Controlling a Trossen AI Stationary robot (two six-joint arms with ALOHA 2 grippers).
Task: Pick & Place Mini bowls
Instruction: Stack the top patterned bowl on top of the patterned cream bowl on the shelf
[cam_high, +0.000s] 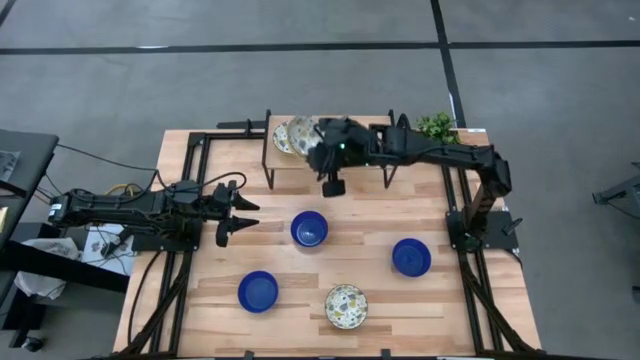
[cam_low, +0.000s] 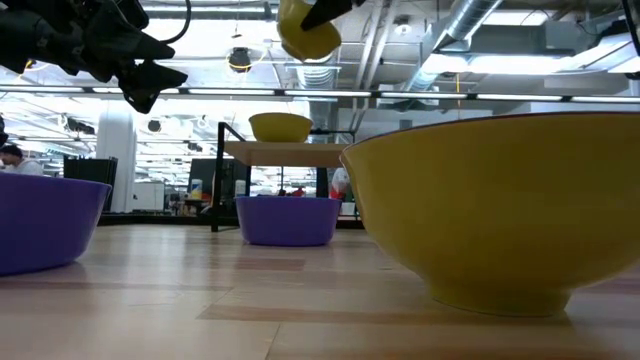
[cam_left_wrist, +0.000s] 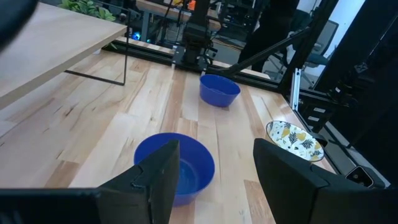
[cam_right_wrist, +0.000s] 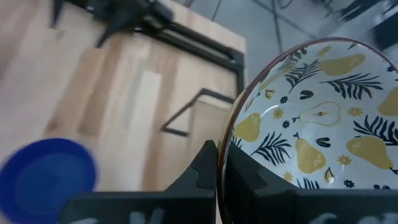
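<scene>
Overhead, the right gripper (cam_high: 322, 150) is seen above the small raised shelf (cam_high: 330, 160) at the table's far edge, with a patterned bowl (cam_high: 303, 133) pinched by its rim. A second patterned bowl (cam_high: 283, 137) already sits on the shelf just beside it. Three blue bowls (cam_high: 309, 229) (cam_high: 411, 257) (cam_high: 258, 291) and one more patterned bowl (cam_high: 346, 305) are left on the table (cam_high: 200, 320). The left gripper (cam_high: 238, 214) waits near the left edge, fingers spread and empty.

At table height, the carried bowl (cam_low: 309, 30) is shown hanging tilted, well above the shelf board (cam_low: 285, 150), where the resting bowl (cam_low: 280, 127) stands upright. The step is judged to be the set-down. The carried bowl should be levelled before it is lowered, and brought down on bare board beside the resting bowl, not onto its rim.

From the left wrist, the left arm's fingers (cam_left_wrist: 158, 177) are seen wide apart over the nearest blue bowl (cam_left_wrist: 180, 165), with nothing held.

From the right wrist, a finger (cam_right_wrist: 205, 168) is seen clamped on the rim of the pear-printed bowl (cam_right_wrist: 317, 118), the grip being thin and near one edge. A slow descent is advised, since a glazed rim could swing or slip in so narrow a pinch. The fingers should be released only once the base is felt flat on the board.
</scene>
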